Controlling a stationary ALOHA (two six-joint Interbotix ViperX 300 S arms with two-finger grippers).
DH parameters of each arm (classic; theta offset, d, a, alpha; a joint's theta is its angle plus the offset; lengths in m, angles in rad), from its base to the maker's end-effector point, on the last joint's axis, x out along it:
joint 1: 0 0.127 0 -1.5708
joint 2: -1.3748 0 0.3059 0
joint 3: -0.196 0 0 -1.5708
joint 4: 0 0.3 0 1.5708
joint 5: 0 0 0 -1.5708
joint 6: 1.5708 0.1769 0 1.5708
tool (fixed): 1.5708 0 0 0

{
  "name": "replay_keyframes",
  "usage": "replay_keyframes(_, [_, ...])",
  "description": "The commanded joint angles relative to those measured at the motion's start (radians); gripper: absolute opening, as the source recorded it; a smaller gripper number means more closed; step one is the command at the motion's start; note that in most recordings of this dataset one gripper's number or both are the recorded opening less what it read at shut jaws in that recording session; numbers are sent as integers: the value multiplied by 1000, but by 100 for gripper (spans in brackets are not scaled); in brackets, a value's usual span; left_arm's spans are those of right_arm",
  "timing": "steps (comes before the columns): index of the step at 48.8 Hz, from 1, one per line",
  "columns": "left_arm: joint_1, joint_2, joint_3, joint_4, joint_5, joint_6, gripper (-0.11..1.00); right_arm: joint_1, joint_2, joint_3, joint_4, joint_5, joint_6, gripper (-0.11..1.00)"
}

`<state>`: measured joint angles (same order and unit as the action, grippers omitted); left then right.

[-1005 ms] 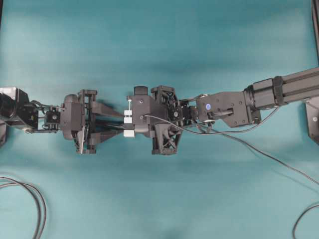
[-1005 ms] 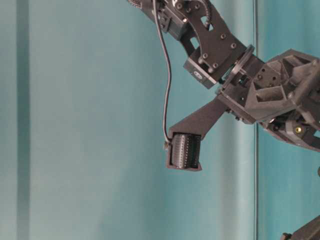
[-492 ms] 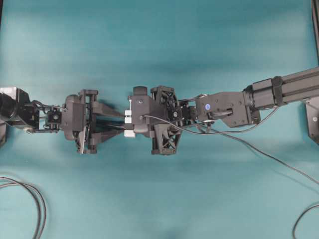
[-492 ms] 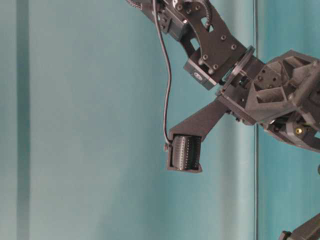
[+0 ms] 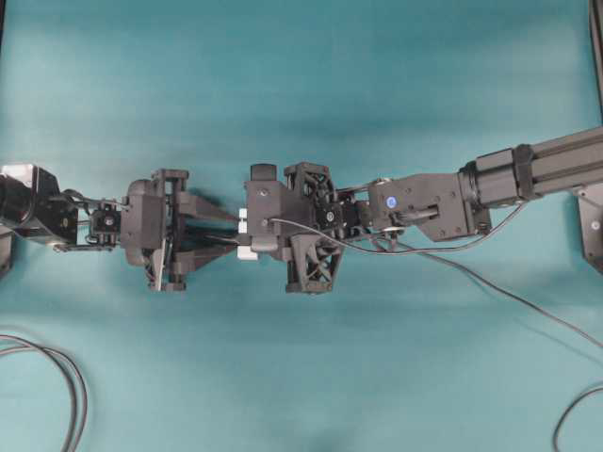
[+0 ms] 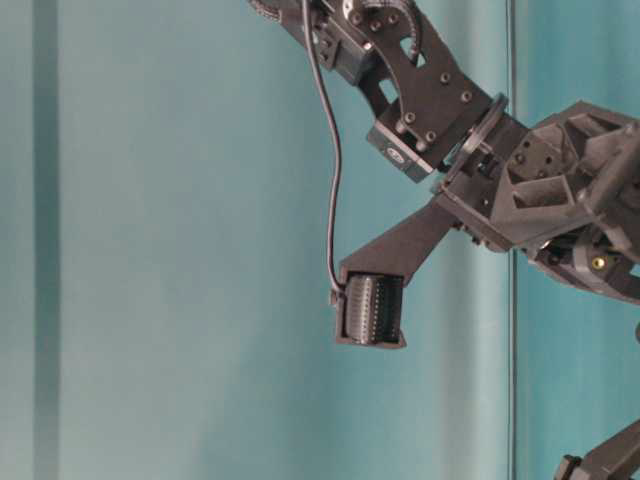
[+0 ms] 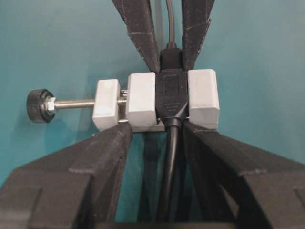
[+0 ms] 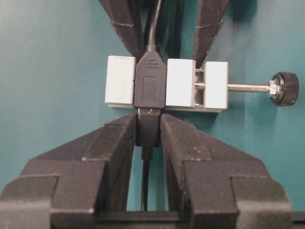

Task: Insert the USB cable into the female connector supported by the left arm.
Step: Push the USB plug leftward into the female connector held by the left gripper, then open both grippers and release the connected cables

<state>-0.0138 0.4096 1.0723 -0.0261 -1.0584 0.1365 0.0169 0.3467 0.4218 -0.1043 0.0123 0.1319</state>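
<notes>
The female connector, a white block with a black band, hangs above the teal table with my left gripper shut on it. Its metal pin and black knob stick out sideways, and its cable tail runs back between my fingers. My right gripper is shut on the dark plug of the USB cable. The plug's tip meets the black socket in the white block. Overhead, the left gripper and the right gripper face each other tip to tip, with only an edge of the block showing.
The USB cable trails along the right arm and off to the right. Loose black cables lie on the table at the lower left and lower right. The table-level view shows part of an arm, with a ridged black piece and a hanging cable.
My right gripper has stayed in place with the plug, and it still covers most of the white block in the overhead view. The left gripper has edged slightly right.
</notes>
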Motion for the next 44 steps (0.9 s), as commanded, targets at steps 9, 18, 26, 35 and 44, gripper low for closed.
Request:
replay_keyframes(9, [23,15,-104,-21,75,20,54,-9,-18,-48,-3,2,6,20])
replay_keyframes(18, [23,-3,-83,-29,132,-3,57,-12,-21,-29,-3,35,52,20])
replay_keyframes(26, [23,-26,-55,-29,138,-3,66,-12,-49,-2,-3,57,74,20])
replay_keyframes(35, [23,-52,-26,-26,121,-3,72,-18,-89,41,-3,55,74,20])
replay_keyframes(44, [20,-72,-11,-26,118,-3,72,-20,-97,52,-3,54,75,33])
